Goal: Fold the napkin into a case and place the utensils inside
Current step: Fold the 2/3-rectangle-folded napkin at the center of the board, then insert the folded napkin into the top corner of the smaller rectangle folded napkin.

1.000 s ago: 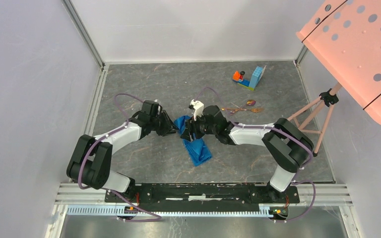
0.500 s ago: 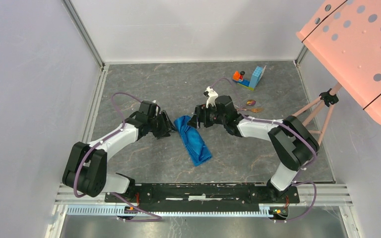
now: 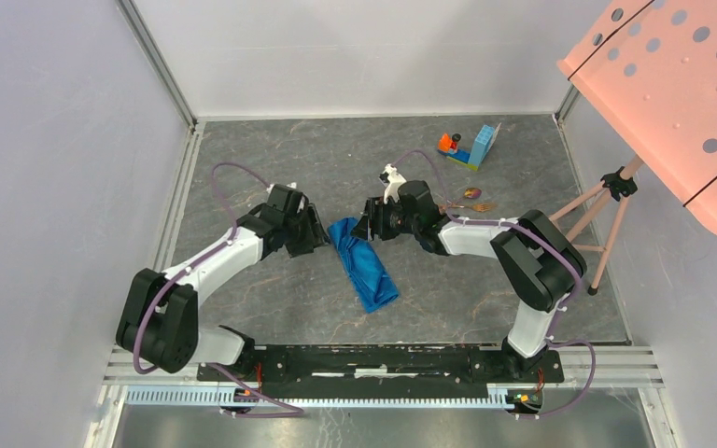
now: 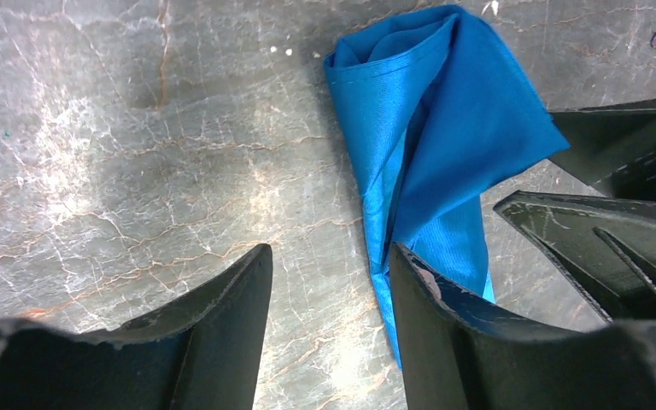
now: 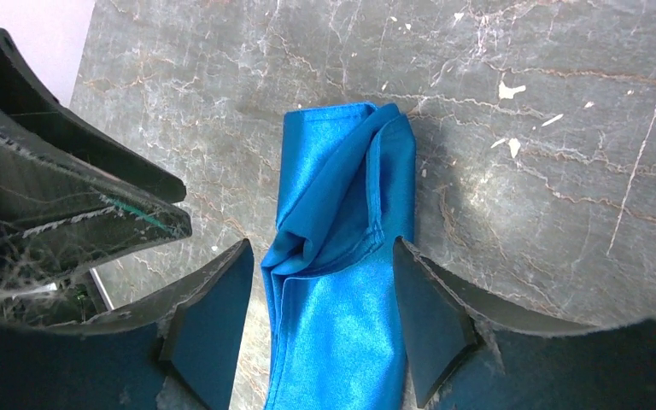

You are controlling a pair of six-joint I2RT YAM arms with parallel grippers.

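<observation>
Two pincers are standing released: my left pincer (image 3: 320, 240) is hovering just beside the napkin (image 3: 367, 273), which is lying at the middle of the tabletop (image 3: 271, 168) as a narrow fold, long axis running far-left to near-right. I am judging it soft, thin and slippery, best pinched at a layered far-end edge. My right pincer (image 3: 367, 224) is straddling that end.

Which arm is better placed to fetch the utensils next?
Right, probably. The utensils lie close beside the right arm, while the folded napkin separates them from the left arm.
</observation>
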